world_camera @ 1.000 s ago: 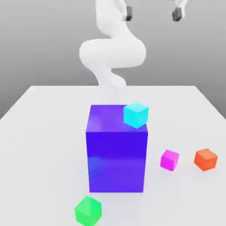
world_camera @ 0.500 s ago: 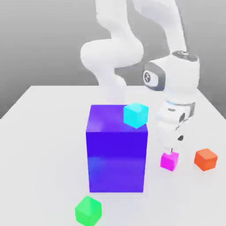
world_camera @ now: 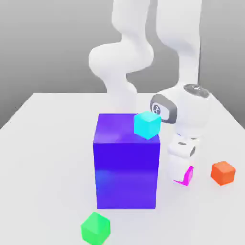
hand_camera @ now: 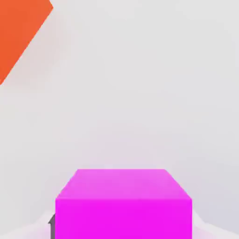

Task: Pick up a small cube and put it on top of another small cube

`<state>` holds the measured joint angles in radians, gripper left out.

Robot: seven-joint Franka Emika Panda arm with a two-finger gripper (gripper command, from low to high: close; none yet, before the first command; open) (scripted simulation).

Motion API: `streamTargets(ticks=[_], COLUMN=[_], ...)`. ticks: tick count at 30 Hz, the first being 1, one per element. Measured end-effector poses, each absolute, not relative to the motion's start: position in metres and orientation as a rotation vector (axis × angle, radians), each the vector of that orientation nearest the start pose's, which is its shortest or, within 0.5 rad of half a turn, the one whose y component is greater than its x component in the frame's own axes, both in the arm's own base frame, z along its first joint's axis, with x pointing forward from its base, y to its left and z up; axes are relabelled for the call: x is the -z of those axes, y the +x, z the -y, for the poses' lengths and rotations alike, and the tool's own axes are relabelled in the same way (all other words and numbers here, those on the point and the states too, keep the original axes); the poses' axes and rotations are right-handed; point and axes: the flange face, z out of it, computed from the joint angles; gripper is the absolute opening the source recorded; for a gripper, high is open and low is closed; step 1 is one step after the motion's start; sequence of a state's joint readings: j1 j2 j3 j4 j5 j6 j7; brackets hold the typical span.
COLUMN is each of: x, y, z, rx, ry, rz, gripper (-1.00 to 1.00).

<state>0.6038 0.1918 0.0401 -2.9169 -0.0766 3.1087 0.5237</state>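
Magenta-pink small cube (hand_camera: pixel 123 205) rests on the white table (world_camera: pixel 48 143), the gripper (world_camera: pixel 181 178) closed on it. The exterior view adds the big blue-violet block (world_camera: pixel 127 167); the hand view, only the orange small cube (hand_camera: pixel 18 28).

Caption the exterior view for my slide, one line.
Panda gripper shut on the magenta cube on the white table, beside a blue-violet block topped by a cyan cube.

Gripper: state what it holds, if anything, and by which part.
The gripper is shut on the magenta-pink cube, which sits on the table. Its fingers clamp the cube's opposite side faces; the exact contact spots are hidden.
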Motion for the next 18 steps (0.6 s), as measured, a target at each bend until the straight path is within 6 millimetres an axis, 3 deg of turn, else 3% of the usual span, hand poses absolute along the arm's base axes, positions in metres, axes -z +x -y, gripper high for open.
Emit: streamTargets(ticks=[6,8,13,18], x=[-0.184,-0.193,-0.211,-0.232], y=[0.254,0.26,0.35,0.44], z=[-0.2,-0.21,-0.168,-0.066], rx=[-0.002,-0.013,-0.031,-0.046], ry=[-3.125,-3.142,-3.184,-3.176], rz=[0.308,0.331,0.035,-0.353], gripper=[-1.0,-1.0,-1.0,-1.0])
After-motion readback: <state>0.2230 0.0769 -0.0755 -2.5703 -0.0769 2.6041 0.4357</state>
